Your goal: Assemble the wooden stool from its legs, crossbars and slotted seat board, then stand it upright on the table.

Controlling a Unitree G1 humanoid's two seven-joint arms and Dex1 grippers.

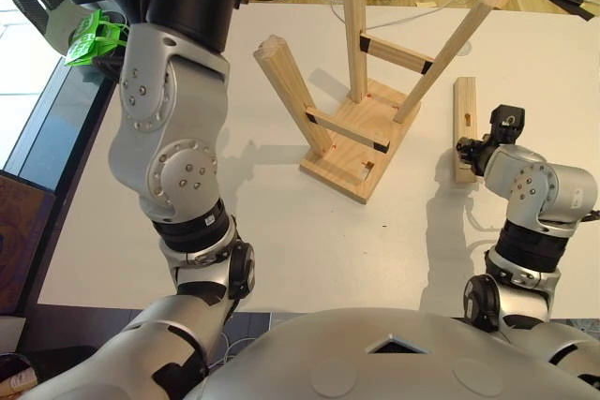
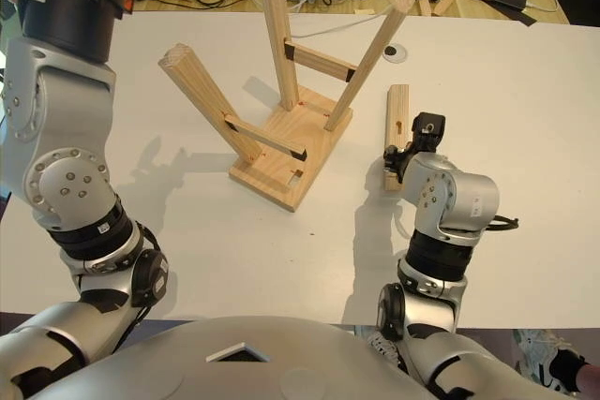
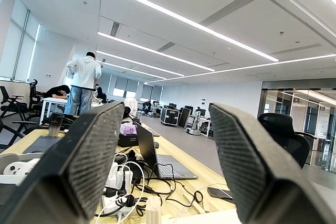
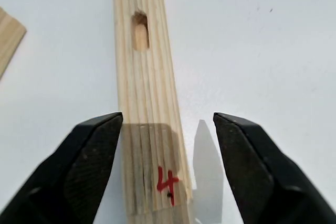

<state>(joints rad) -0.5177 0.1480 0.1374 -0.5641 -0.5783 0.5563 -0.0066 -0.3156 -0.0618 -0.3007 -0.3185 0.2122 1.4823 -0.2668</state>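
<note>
Stool [image 1: 354, 168] lies seat-down; right gripper [image 4: 167, 118] spread astride loose fourth leg [image 4: 143, 72], seemingly not touching; left gripper [image 3: 167, 107] likewise spread.

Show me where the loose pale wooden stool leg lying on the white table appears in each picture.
Left eye view: the loose pale wooden stool leg lies right of the half-built wooden stool.
Right eye view: the leg, right of centre.
Left wrist view: aimed at the office ceiling.
Right wrist view: between the black fingers of the right gripper.
Shared landmark: the leg's oblong slot.
</note>
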